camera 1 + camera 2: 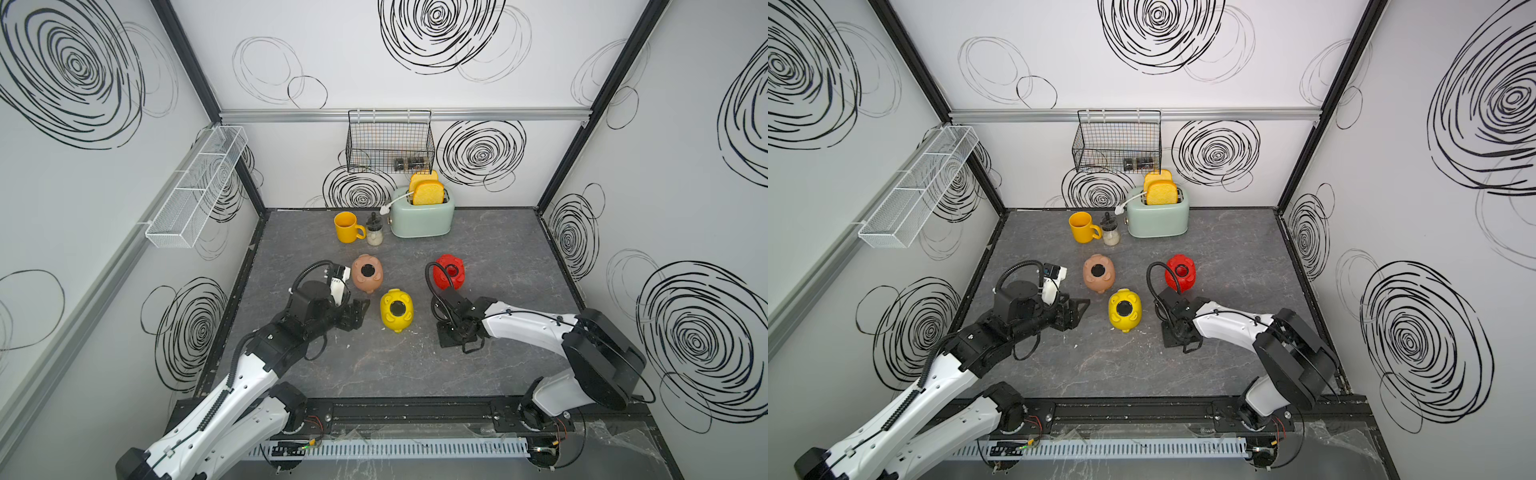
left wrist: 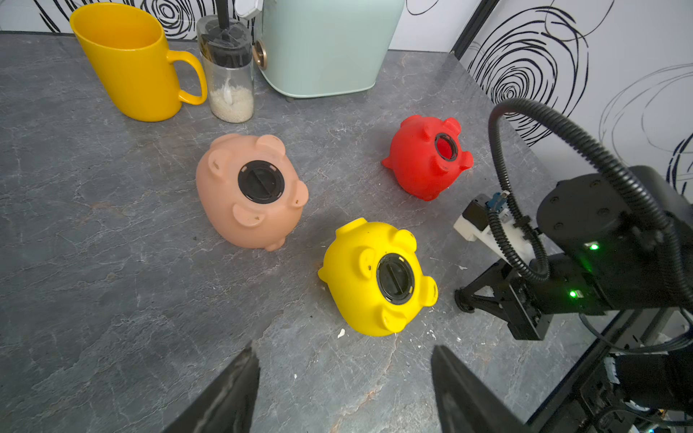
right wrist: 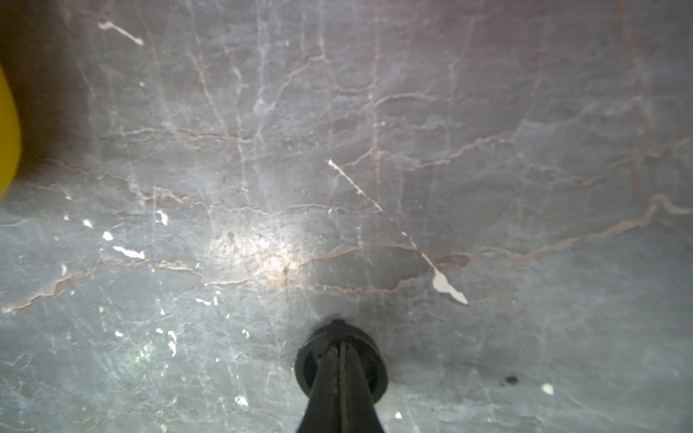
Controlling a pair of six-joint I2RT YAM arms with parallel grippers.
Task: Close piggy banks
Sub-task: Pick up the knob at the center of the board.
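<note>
Right gripper [image 3: 341, 356], beside the yellow piggy bank [image 2: 348, 296], clamps jaws on a black plug [image 3: 304, 369]. Left gripper [image 2: 343, 352] spreads jaws wide.

Both top views: bright, even light from overhead; the white walls [image 1: 332, 50] are clean and nowhere blown out. Shadows on the grey tabletop [image 1: 374, 365] are short and soft. Wide-angle bowing is strong: the frame posts [image 1: 189, 62] splay toward the corners. Detail is slightly soft throughout.

Left wrist view: sharp and well exposed, with a mild sheen on the yellow piggy bank [image 2: 352, 300] and a soft shadow beside it.

Right wrist view: dimmer and hazy, with a pale glare patch mid-surface and a heavy dark shadow beside the blurred yellow sliver at the edge. The black plug [image 3: 341, 360] in the near foreground is out of focus.
</note>
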